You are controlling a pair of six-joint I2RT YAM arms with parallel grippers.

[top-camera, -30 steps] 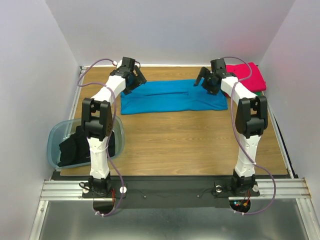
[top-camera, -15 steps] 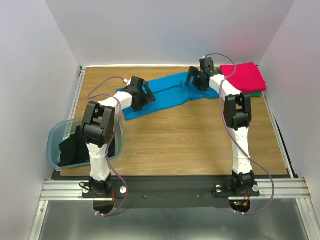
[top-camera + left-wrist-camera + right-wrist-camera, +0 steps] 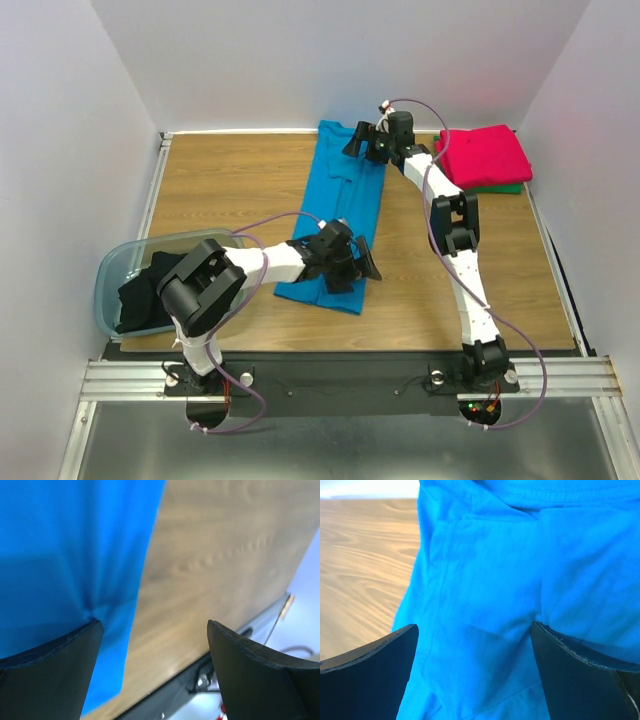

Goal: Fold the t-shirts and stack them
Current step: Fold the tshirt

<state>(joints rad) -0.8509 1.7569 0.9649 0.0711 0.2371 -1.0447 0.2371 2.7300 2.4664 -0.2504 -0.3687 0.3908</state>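
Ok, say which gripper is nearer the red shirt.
Right: the right gripper is at the far end of the blue shirt, left of the red shirt; the left gripper is at its near end.

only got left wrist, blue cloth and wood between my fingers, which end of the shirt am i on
Observer: The near end. The left gripper is over the near end of the blue t-shirt, which runs away from the bases.
Operator: where's the right one
Observer: The right gripper is at the shirt's far end; the folded red-pink t-shirt lies to its right.
Operator: other shirts
Observer: A black t-shirt sits in the plastic bin, near left.
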